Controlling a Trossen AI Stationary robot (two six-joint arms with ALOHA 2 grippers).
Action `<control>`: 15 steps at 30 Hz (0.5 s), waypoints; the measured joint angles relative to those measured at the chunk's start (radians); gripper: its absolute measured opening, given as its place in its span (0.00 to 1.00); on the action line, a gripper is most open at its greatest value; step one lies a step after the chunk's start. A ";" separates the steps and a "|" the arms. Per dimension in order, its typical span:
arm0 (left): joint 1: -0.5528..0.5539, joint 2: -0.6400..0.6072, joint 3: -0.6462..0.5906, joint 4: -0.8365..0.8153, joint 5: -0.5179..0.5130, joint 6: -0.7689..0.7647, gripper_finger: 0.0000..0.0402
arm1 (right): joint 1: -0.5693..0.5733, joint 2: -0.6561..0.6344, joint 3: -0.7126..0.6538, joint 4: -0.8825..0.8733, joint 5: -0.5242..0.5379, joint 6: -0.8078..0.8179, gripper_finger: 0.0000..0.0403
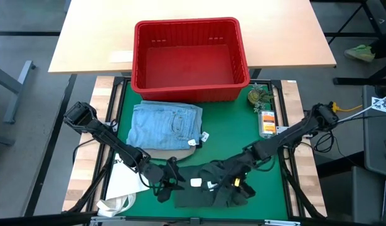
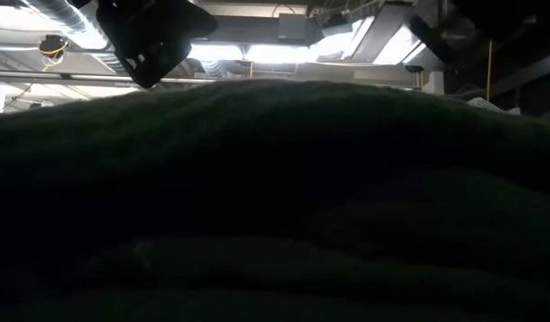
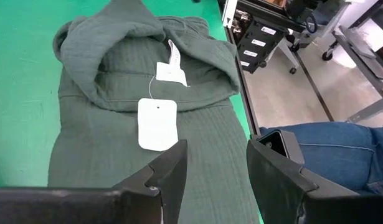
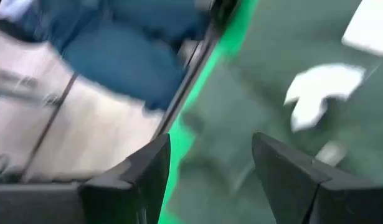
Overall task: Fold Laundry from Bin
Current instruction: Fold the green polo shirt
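A dark green garment (image 1: 211, 188) lies mostly flat on the green mat at the table's near edge, with white tags (image 3: 157, 123) on top of it. My left gripper (image 1: 172, 179) stands open just above its left part, with nothing between the fingers (image 3: 216, 155). My right gripper (image 1: 233, 181) is open over its right part, near the mat's edge (image 4: 210, 149). Light blue jeans (image 1: 167, 125) lie folded on the mat in front of the red bin (image 1: 189, 59), which stands at the far side. In the low view the dark garment (image 2: 275, 197) fills almost the whole picture.
A white tote bag (image 1: 120, 187) lies at the near left beside the mat. Small items (image 1: 263, 110) sit at the mat's far right. Blue denim (image 3: 331, 149) shows beyond the table's near edge. Green mat (image 1: 233, 135) lies bare between the jeans and the right arm.
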 joint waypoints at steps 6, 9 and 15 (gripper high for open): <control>0.000 0.000 0.000 -0.002 -0.028 0.000 0.40 | 0.012 -0.009 0.000 0.244 0.293 -0.047 0.56; 0.000 0.001 0.000 -0.003 -0.028 0.000 0.40 | 0.013 0.022 0.000 0.309 0.399 -0.135 0.56; 0.000 0.001 0.000 -0.002 -0.028 0.000 0.40 | 0.006 0.092 0.000 0.348 0.452 -0.194 0.56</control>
